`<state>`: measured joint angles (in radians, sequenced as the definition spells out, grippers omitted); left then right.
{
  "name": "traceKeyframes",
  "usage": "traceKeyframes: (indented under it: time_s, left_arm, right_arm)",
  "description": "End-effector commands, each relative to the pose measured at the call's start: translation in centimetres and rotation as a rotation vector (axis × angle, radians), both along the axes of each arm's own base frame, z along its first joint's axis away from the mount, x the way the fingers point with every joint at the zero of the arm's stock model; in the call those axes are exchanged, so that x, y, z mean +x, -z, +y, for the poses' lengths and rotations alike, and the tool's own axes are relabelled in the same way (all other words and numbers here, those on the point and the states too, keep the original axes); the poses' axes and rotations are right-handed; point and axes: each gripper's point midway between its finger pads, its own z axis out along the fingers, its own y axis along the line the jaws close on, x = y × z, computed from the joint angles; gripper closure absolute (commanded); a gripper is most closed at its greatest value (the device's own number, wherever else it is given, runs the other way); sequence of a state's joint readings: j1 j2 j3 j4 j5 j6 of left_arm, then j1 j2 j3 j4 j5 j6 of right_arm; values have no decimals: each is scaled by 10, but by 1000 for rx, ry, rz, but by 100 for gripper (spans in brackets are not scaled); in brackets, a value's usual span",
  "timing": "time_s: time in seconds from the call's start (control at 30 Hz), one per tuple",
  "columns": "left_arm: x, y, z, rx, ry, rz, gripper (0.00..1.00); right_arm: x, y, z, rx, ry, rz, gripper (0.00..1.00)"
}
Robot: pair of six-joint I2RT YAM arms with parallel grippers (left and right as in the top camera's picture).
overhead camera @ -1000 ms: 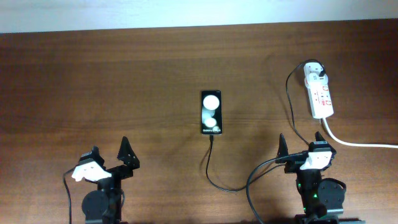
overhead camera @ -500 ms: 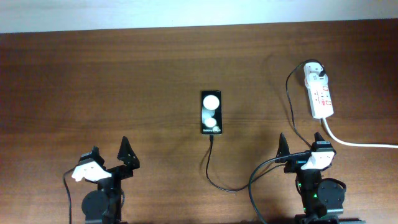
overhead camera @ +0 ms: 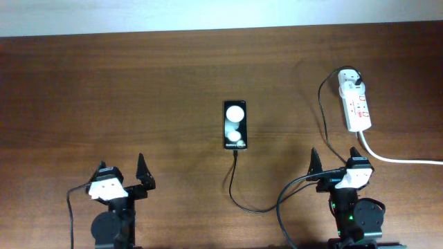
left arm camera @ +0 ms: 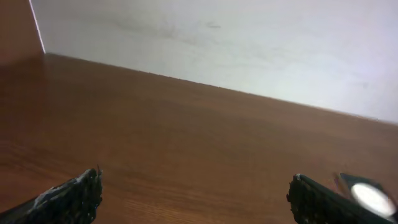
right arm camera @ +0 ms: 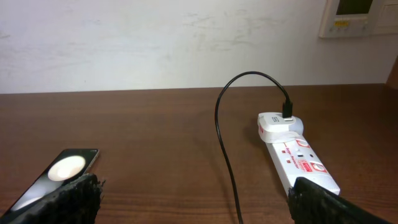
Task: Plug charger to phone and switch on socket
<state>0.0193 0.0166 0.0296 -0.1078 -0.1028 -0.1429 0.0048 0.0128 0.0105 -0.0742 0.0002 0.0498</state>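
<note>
Left gripper and right gripper both sit wide open, holding nothing. Phone lies dead center, charger touching its near end, adapter sitting in the socket at far right.

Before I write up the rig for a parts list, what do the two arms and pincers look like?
The left arm and right arm are black, each with a white block at the wrist. The left pincer and right pincer have two pointed black fingers with rough edges. A black cable loops from each; a green light glows on the right.
</note>
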Motion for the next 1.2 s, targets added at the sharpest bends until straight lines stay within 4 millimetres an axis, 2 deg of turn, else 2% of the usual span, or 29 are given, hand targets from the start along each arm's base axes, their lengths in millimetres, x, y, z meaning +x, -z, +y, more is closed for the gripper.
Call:
traceKeyframes:
  time_s: [0.0,0.27,0.4,0.8,0.9,1.03,1.17]
  left_arm:
    - [0,1,1,132,9,15,1]
    - [0,1,-4,129,36,13,1]
    - [1,2,-9,127,65,15,1]
    - [1,2,-9,126,65,14,1]
    - [1,2,-9,126,65,14,1]
    - [1,2,-9,127,65,15,1]
    - [1,2,-9,127,65,15,1]
  right_arm:
    - [0,2,-1,7,6,1,1]
    - [0,2,-1,7,10,1,1]
    - [-1,2,-15,7,64,1,1]
    - [-1,2,-15,7,64,1,1]
    - [-1,2,-14,7,61,1,1]
    - [0,2,0,7,6,1,1]
    - [0,2,0,7,5,1,1]
